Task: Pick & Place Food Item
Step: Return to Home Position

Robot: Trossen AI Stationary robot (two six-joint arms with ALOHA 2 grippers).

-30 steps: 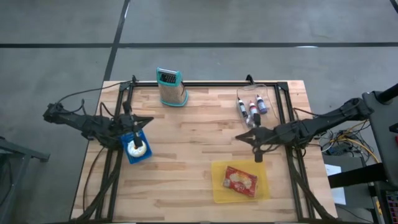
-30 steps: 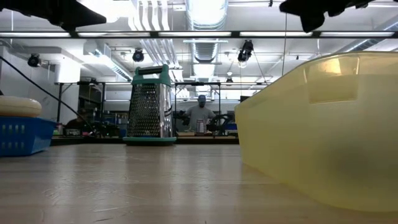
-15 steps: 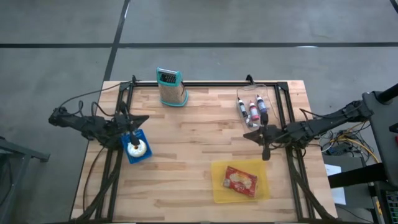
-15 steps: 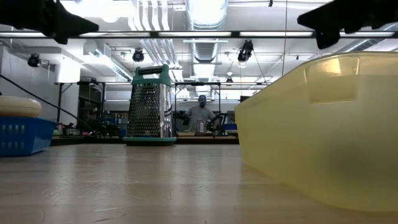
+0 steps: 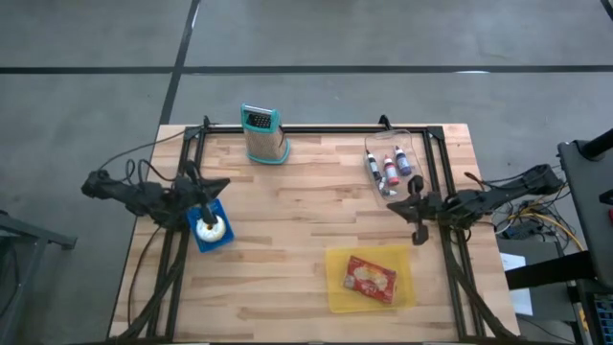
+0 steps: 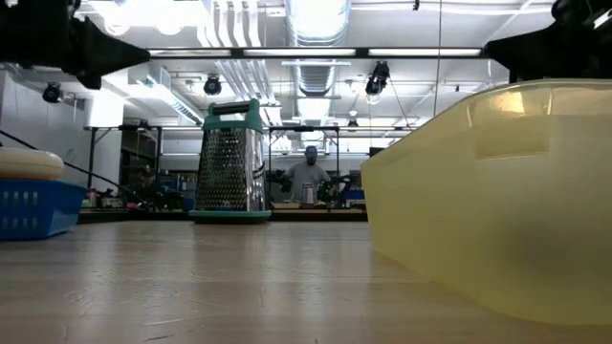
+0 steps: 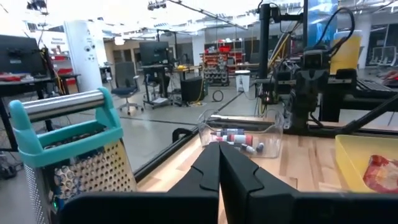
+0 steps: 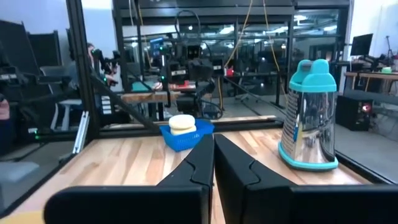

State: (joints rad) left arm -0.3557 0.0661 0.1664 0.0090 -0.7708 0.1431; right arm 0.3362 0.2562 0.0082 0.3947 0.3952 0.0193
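The food item, a red packet [image 5: 371, 278], lies in a yellow tray [image 5: 335, 290] near the table's front right; it also shows in the left wrist view [image 7: 380, 172]. My left gripper [image 5: 226, 183] hangs shut and holding nothing over the table's left side, just beyond a blue basket [image 5: 199, 240] holding a white round thing [image 5: 210, 228]. My right gripper [image 5: 387, 205] hangs shut and holding nothing over the right side, between the tray and a clear box [image 5: 391, 169]. Both point level toward the table's middle, and their fingers meet in the wrist views [image 7: 219, 157] [image 8: 213, 147].
A teal-topped metal grater [image 5: 263, 136] stands at the far edge, left of centre. The clear box holds several small bottles. A black frame rail [image 5: 326, 128] runs along the table's far edge and down both sides. Bare wood [image 5: 306, 216] lies between the two grippers.
Both arms have drawn back and sunk. My right gripper has gone toward the table's right edge and lower, away from the spot above the yellow tray. My left gripper has gone a little toward the left edge and down. Both stay shut; nothing on the table has moved.
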